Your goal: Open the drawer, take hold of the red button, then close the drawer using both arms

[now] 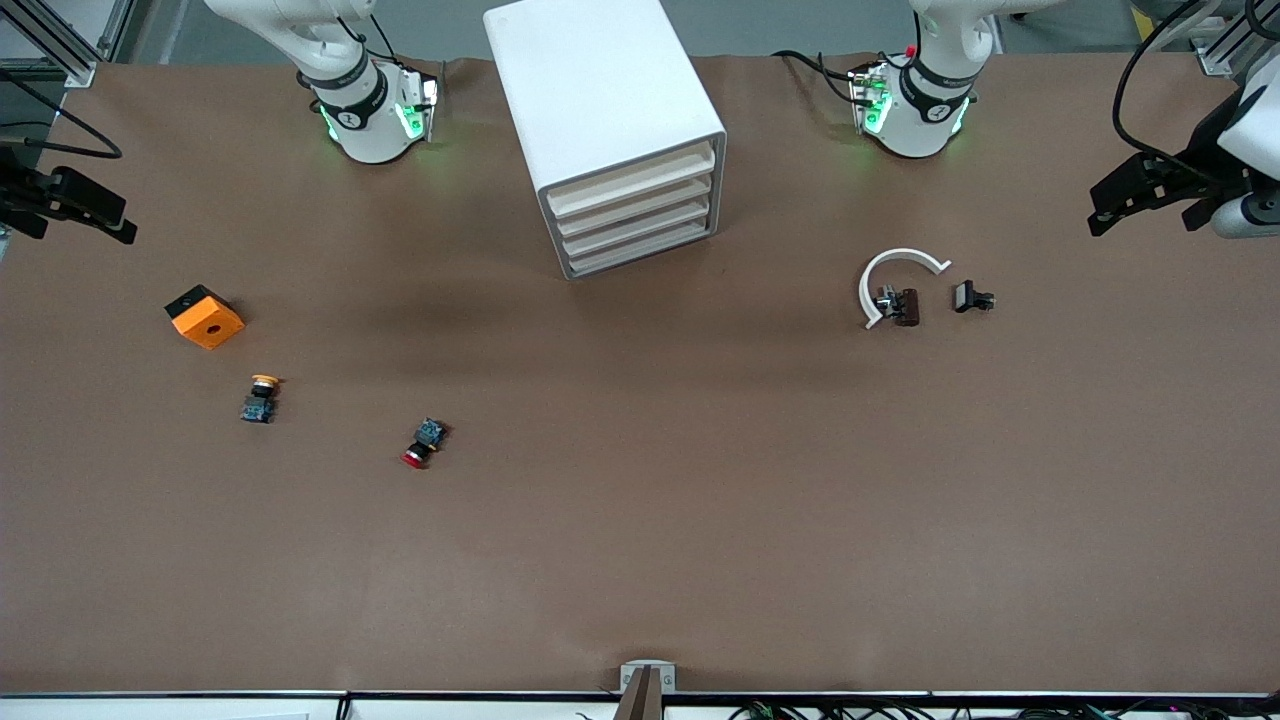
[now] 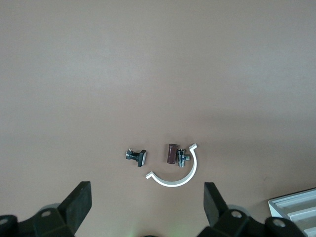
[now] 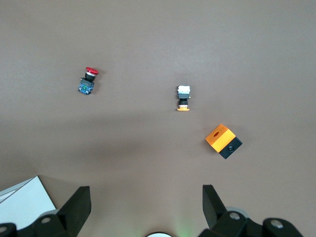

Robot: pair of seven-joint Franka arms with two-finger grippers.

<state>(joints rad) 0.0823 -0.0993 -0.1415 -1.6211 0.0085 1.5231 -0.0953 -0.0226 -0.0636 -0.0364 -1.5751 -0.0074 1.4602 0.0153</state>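
Observation:
The white cabinet stands at the middle of the table near the arms' bases, and its stacked drawers are all shut. The button, red cap on a black and blue body, lies on its side on the brown table, nearer to the front camera than the cabinet and toward the right arm's end. In the right wrist view the button lies far from the open, empty right gripper. The right gripper hovers high over its end of the table. The left gripper hangs open and empty over the other end, and in the left wrist view this left gripper is above a white curved piece and two small dark parts.
A yellow-orange-capped button and an orange cube with a hole lie toward the right arm's end. A white curved piece and two small dark parts lie toward the left arm's end. A cabinet corner shows in the left wrist view.

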